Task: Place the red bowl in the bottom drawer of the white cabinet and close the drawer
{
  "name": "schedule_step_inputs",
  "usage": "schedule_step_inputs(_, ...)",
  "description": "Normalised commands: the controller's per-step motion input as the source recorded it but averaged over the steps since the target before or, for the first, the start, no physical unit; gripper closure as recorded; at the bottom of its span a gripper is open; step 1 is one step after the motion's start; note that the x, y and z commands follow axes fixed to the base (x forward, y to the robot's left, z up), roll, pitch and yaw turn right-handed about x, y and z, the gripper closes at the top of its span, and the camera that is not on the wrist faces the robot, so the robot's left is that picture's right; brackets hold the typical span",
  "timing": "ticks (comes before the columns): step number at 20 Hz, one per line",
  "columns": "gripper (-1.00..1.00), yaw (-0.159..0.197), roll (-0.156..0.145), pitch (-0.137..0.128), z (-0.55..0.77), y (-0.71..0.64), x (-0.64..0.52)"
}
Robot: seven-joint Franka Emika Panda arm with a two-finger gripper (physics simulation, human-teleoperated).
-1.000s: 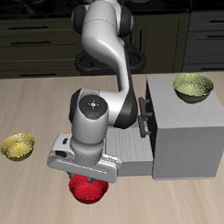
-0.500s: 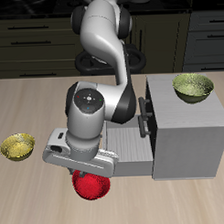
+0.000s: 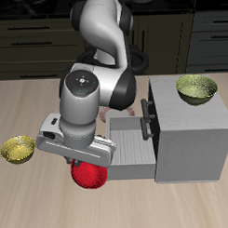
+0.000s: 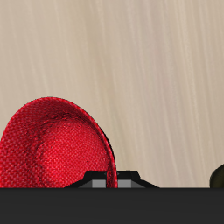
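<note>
The red bowl point(image 3: 89, 173) hangs under my gripper point(image 3: 87, 163), clear of the table near its front edge. The gripper is shut on the bowl's rim. In the wrist view the bowl point(image 4: 52, 144) fills the lower left of the frame, tilted, with its rim between my fingertips point(image 4: 112, 178). The white cabinet point(image 3: 193, 132) stands beside the arm. Its bottom drawer point(image 3: 132, 152) is pulled out and open, level with the bowl and a short way from it. The arm hides part of the drawer's inside.
A yellow-green bowl point(image 3: 197, 89) sits on the cabinet's top. A second yellow-green bowl point(image 3: 18, 148) lies on the table on the arm's other side. The upper drawer's dark handle point(image 3: 147, 114) shows above the open drawer.
My gripper has risen with the red bowl in it and shifted a little away from the cabinet. The bowl now hangs higher above the table. The drawer has not moved.
</note>
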Motion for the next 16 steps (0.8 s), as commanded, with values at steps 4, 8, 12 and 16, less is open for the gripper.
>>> schedule_step_inputs(4,1.0,-0.012,0.031,-0.038,0.37,-0.01,-0.26)
schedule_step_inputs(8,1.0,0.014,0.027,-0.017,0.22,0.0,-0.22)
schedule_step_inputs(12,1.0,0.022,0.062,-0.039,0.36,0.09,-0.35)
schedule_step_inputs(16,1.0,-0.014,0.085,-0.028,0.3,0.16,-0.32)
